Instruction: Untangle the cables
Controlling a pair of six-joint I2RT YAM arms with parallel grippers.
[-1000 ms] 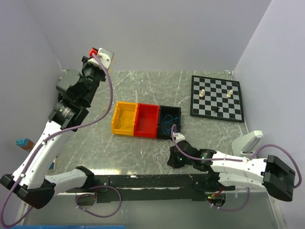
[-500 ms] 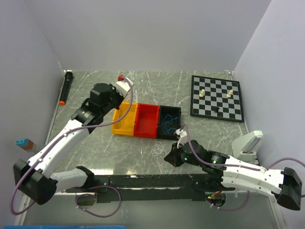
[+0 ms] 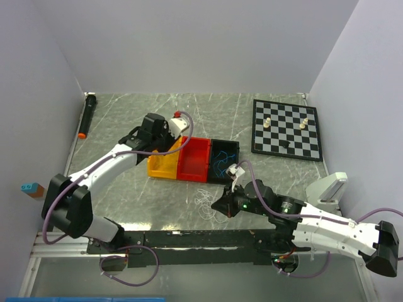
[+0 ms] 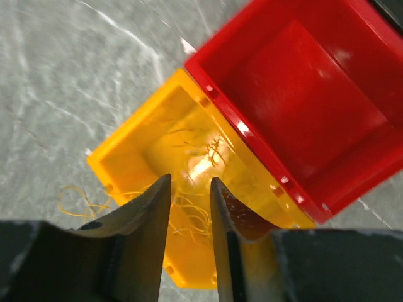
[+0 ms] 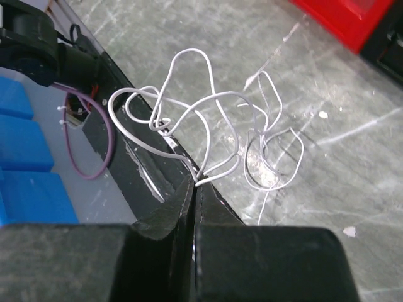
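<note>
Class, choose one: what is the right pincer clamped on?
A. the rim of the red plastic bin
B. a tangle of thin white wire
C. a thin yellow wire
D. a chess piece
B: in the right wrist view, the right pincer is shut on the tangled thin white wire.

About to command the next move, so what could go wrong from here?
The right pincer is shut on the white wire tangle; pulling may tighten its knot or drag the whole clump. The open left pincer hovers over the yellow bin, whose yellow wires spill over the rim and could snag.
</note>
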